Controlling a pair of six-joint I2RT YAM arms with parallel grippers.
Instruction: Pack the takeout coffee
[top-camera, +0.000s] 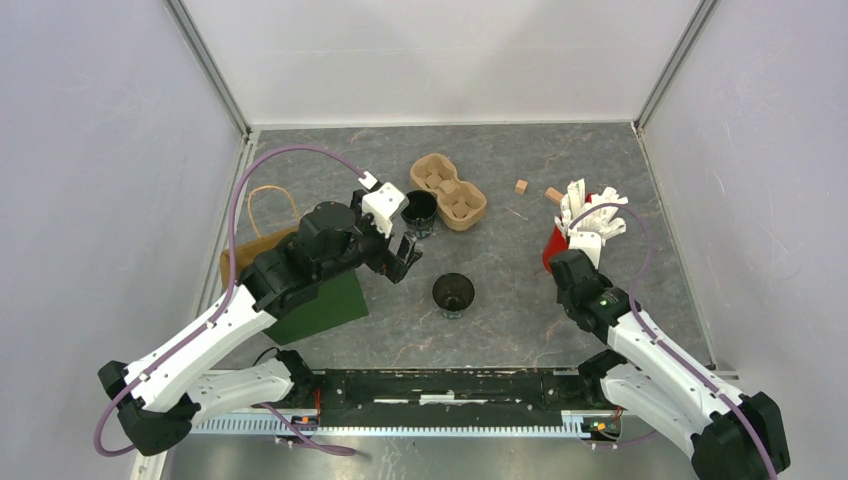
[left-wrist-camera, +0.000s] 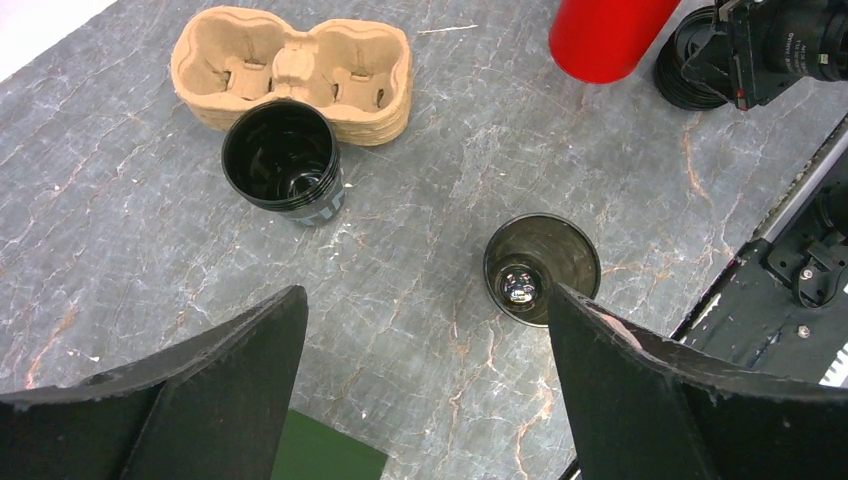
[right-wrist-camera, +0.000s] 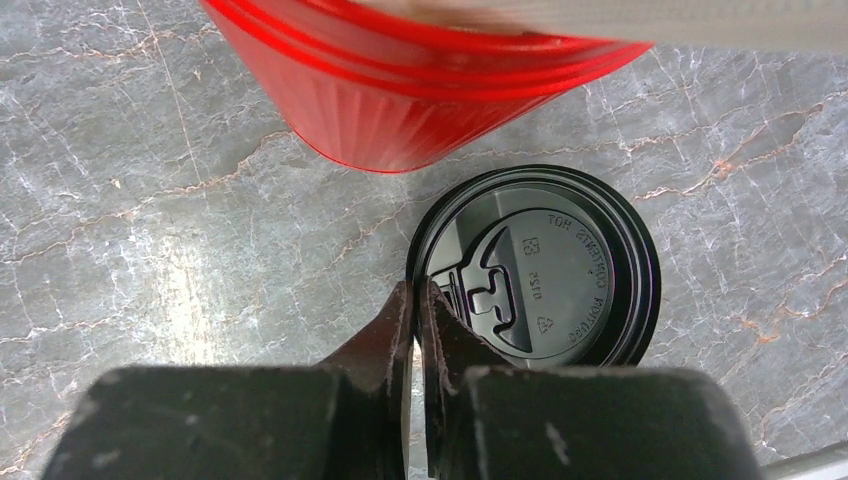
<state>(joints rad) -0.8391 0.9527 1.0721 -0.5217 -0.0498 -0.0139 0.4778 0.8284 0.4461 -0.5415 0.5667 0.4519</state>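
An open-topped black cup (top-camera: 420, 212) (left-wrist-camera: 285, 160) stands upright against the brown pulp carrier (top-camera: 448, 190) (left-wrist-camera: 295, 70). A second dark cup (top-camera: 453, 295) (left-wrist-camera: 541, 267) stands lidless mid-table. A stack of round black lids stands on the table beside the red cup (right-wrist-camera: 410, 90) (top-camera: 553, 250). My right gripper (right-wrist-camera: 418, 295) is shut on a lid's left rim. My left gripper (top-camera: 403, 255) (left-wrist-camera: 425, 292) hovers open and holds nothing, between the two cups; the mid-table cup is just beyond its right finger.
A brown paper bag (top-camera: 255, 245) with a loop handle lies at the left, partly under my left arm, its outer side green. Two small wooden blocks (top-camera: 521, 186) (top-camera: 553, 194) sit near the red cup. White sticks (top-camera: 590, 205) fan out of that cup.
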